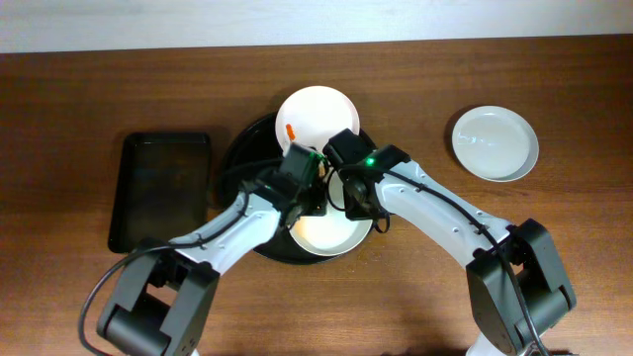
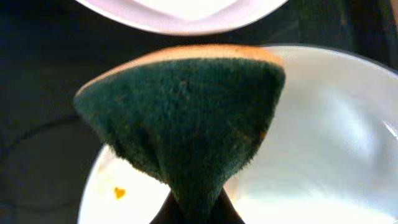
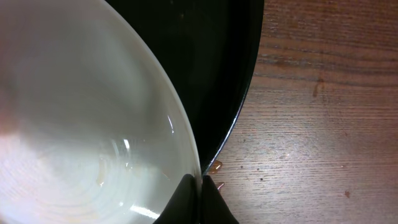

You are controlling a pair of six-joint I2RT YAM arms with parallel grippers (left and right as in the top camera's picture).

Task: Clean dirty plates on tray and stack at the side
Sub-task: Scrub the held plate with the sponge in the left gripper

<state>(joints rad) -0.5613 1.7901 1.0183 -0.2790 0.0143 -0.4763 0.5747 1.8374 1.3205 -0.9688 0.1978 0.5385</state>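
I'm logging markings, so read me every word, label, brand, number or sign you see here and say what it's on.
None: no text is readable in any view.
sponge in the left hand: plain.
held plate in the right hand, stained plate, side plate: plain white.
round tray, rectangular tray: plain black.
green light: a lamp only, no lettering.

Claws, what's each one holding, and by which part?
The left claw pinches the green sponge by its narrow end; right claw grips the white plate by its rim.
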